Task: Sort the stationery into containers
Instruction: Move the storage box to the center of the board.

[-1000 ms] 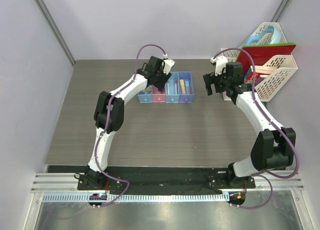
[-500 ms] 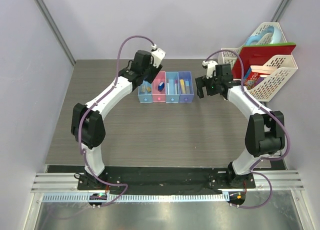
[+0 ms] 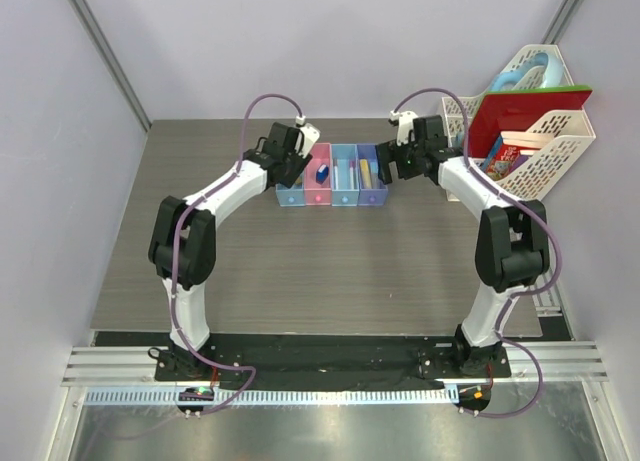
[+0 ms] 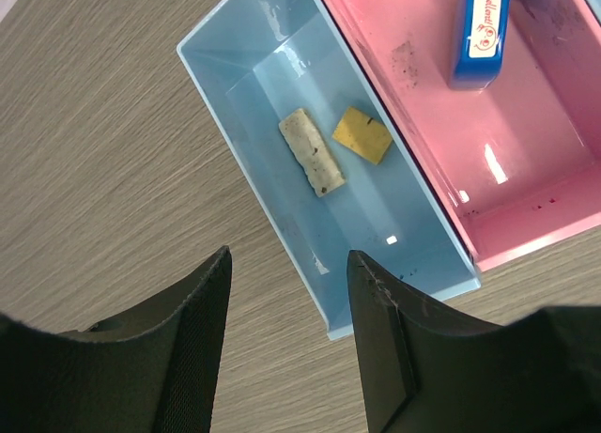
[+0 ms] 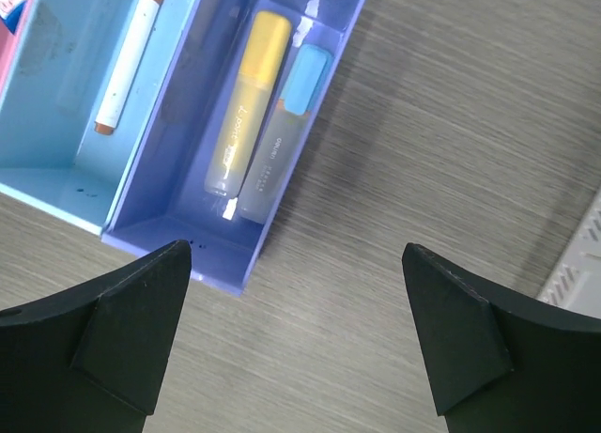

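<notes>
Beige eraser and tan eraser lie in the blue bin just ahead of your left gripper, jaws apart and empty. Your right gripper, spread wide, hangs just to the right of the yellow highlighter lying lengthwise in the purple bin.

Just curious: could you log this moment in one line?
left claw: open, empty, above blue bin with erasers | right claw: open, empty, above purple bin holding highlighter, marker

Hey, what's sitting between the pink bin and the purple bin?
A light blue bin holding a thin white pen, seen in the top view between the pink bin and purple bin.
</notes>
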Action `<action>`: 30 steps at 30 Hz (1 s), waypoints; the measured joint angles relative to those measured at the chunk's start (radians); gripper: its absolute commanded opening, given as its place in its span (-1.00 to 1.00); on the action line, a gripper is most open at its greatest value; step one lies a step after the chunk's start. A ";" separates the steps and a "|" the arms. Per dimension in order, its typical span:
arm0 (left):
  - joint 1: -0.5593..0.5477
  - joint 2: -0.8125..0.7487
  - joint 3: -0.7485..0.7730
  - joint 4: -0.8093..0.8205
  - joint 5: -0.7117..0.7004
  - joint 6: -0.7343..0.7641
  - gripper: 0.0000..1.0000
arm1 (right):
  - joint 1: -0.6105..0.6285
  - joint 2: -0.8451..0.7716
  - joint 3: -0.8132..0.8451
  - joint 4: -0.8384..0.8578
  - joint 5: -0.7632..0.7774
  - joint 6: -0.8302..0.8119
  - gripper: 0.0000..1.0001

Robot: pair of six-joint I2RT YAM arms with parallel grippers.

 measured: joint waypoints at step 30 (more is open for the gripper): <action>0.002 0.040 -0.127 0.025 0.073 -0.015 0.05 | 0.093 0.072 -0.097 0.041 0.034 -0.002 0.99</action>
